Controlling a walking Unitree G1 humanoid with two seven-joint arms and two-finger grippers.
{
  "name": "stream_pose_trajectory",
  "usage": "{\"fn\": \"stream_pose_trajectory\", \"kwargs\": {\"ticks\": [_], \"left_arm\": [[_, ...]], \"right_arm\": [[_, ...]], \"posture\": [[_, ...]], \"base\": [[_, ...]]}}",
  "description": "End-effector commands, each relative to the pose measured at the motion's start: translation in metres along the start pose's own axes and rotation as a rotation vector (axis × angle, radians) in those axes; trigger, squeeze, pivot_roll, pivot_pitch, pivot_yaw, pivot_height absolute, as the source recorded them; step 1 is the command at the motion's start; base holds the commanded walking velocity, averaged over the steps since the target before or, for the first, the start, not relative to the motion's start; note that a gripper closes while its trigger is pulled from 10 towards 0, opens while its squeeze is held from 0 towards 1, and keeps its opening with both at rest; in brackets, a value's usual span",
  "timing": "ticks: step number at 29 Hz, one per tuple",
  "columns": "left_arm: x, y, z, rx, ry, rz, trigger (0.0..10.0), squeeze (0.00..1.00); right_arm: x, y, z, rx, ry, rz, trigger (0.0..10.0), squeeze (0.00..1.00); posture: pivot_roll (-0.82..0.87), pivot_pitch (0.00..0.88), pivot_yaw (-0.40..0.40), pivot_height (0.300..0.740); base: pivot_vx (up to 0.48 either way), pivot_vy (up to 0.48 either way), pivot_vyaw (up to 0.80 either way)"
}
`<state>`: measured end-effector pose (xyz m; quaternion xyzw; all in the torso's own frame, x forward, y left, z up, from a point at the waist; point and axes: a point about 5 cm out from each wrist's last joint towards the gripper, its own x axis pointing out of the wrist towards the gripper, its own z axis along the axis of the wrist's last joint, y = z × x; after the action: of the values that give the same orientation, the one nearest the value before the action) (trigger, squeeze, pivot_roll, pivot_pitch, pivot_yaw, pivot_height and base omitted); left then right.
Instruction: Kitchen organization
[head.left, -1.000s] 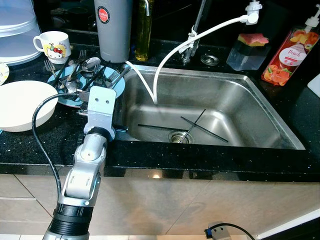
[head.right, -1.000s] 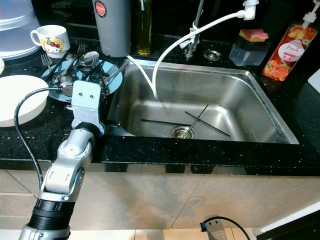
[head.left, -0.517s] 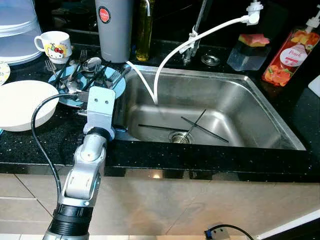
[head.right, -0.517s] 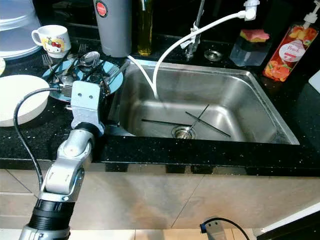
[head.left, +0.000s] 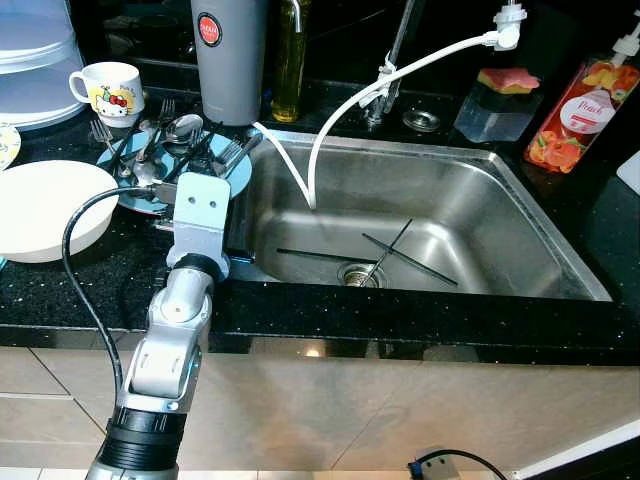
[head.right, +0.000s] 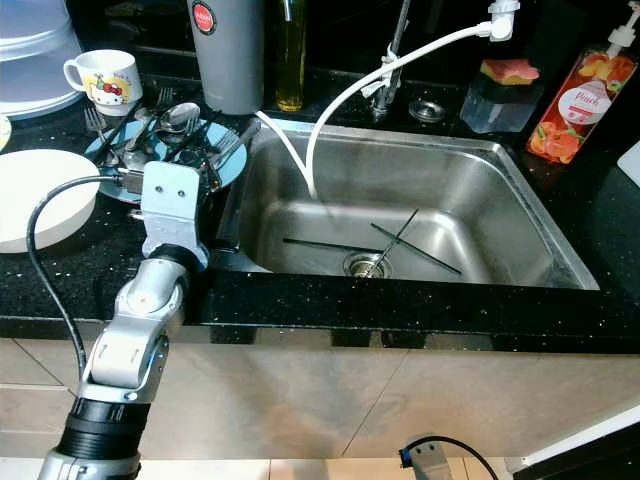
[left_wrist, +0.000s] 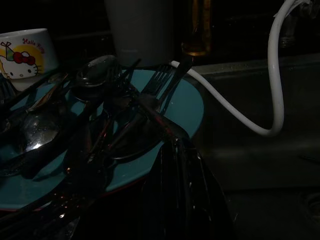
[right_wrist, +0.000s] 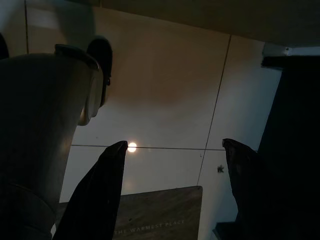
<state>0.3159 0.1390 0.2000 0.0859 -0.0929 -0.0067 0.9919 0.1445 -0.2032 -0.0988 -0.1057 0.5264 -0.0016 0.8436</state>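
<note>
Ahead of the left tool (left_wrist: 175, 175), its fingers together, nothing is being shifted on the round blue cutlery plate (head.left: 232, 172); no pickup is being begun.

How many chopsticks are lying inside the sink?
3. One chopstick lies flat left of the drain. Two more cross right of it: one runs toward the right, the other points at the back. All rest on the sink bottom.

plate (head.left: 238, 168) blue | mug (head.left: 107, 88) white, cartoon print | bowl (head.left: 45, 208) white | bottle (head.left: 582, 105) apparently peach-orange
</note>
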Motion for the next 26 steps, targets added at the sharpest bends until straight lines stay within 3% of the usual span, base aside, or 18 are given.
{"fn": "stream_pose_trajectory", "kwargs": {"ticks": [1, 26], "left_arm": [[0.001, -0.0021, -0.0039, -0.001, 0.012, -0.003, 10.0, 0.0], [0.0017, -0.0031, -0.0049, 0.002, 0.004, -0.011, 10.0, 0.0]], "right_arm": [[-0.0006, -0.0048, -0.0047, 0.014, 0.015, -0.009, 10.0, 0.0], [0.0003, -0.0071, 0.0031, 0.036, -0.006, -0.015, 10.0, 0.0]], "posture": [[0.23, 0.055, -0.102, 0.74], [0.23, 0.027, -0.103, 0.74]], "base": [[0.0, 0.0, 0.0], [0.0, 0.0, 0.0]]}}
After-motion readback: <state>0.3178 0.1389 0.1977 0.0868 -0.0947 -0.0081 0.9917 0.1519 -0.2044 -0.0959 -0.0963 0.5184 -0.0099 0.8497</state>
